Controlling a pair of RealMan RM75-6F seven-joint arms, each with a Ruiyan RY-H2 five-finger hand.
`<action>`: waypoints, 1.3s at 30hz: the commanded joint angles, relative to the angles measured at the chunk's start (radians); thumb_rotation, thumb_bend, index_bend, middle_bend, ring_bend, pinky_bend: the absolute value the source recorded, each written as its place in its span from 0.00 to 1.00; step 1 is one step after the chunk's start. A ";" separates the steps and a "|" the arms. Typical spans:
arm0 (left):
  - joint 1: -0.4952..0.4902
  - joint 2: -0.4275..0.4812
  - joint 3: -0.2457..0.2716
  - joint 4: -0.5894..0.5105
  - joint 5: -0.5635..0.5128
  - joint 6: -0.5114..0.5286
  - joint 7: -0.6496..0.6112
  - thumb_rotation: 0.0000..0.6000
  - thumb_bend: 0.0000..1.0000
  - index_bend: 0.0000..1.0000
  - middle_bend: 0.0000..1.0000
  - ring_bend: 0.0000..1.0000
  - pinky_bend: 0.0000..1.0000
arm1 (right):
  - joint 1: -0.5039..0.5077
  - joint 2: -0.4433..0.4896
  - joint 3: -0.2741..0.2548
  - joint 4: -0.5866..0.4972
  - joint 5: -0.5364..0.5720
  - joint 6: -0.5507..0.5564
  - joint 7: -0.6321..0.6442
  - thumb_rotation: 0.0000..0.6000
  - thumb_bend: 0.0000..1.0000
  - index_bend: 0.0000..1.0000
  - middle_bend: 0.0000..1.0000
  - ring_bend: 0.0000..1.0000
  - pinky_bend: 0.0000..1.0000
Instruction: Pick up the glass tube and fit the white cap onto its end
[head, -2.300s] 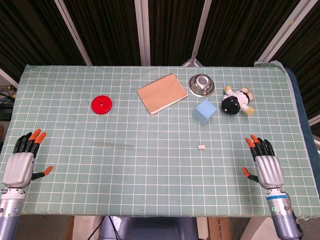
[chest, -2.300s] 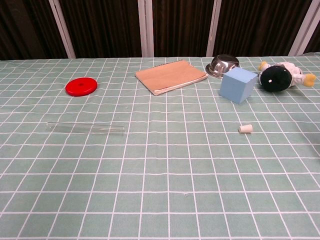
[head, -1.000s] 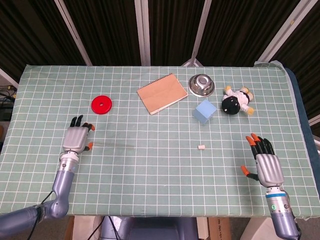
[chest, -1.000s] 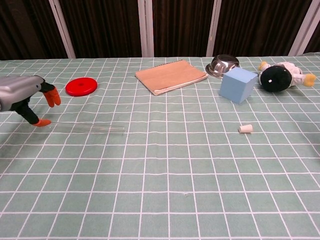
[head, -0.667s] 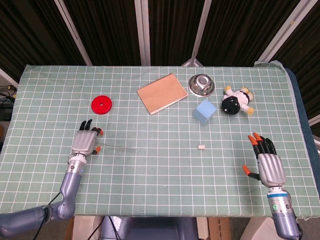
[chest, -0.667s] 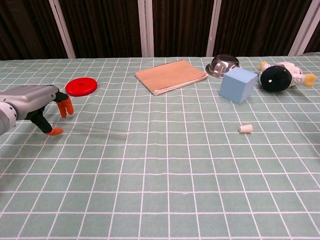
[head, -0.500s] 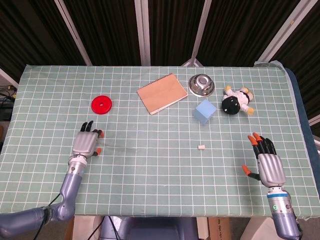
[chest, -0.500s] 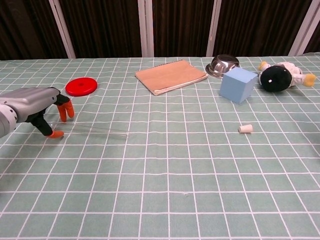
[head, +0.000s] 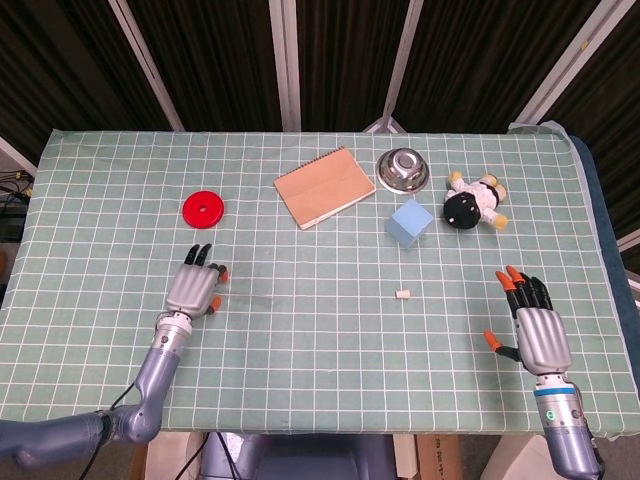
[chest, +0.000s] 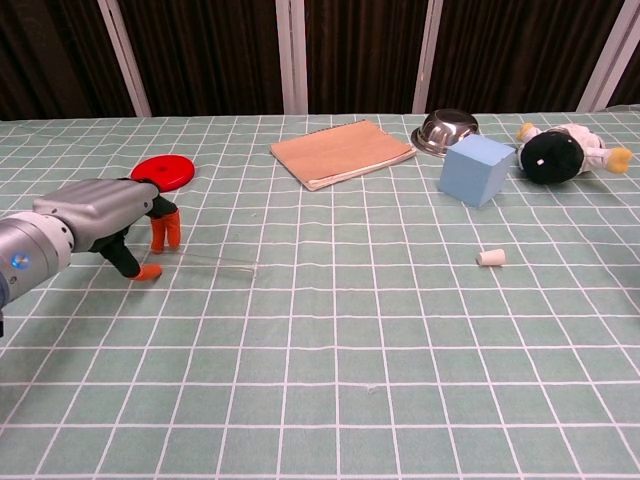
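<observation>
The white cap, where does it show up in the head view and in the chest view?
Head view: the white cap lies right of centre on the table, just below the blue cube.
Chest view: the white cap lies at right, in front of the blue cube.
Shared landmark: the blue cube, the nearest object to the cap in both views.

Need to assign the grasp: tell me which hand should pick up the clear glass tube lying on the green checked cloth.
Left. The left hand is already over the clear glass tube at its near end, fingers apart around it. The right hand sits open at the right side of the table.
</observation>
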 joint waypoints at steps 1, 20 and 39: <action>-0.001 -0.003 0.002 0.002 0.000 0.001 -0.003 1.00 0.42 0.46 0.45 0.06 0.00 | -0.001 0.000 0.001 0.000 0.001 0.000 0.001 1.00 0.31 0.00 0.00 0.00 0.00; 0.000 0.000 0.016 0.017 -0.002 -0.002 -0.024 1.00 0.57 0.49 0.48 0.06 0.00 | -0.003 -0.002 0.000 -0.005 0.006 -0.003 -0.006 1.00 0.31 0.00 0.00 0.00 0.00; 0.015 0.024 -0.009 0.022 0.115 0.049 -0.198 1.00 0.71 0.51 0.50 0.08 0.00 | -0.003 -0.010 -0.006 -0.005 -0.007 -0.002 -0.024 1.00 0.31 0.00 0.00 0.00 0.00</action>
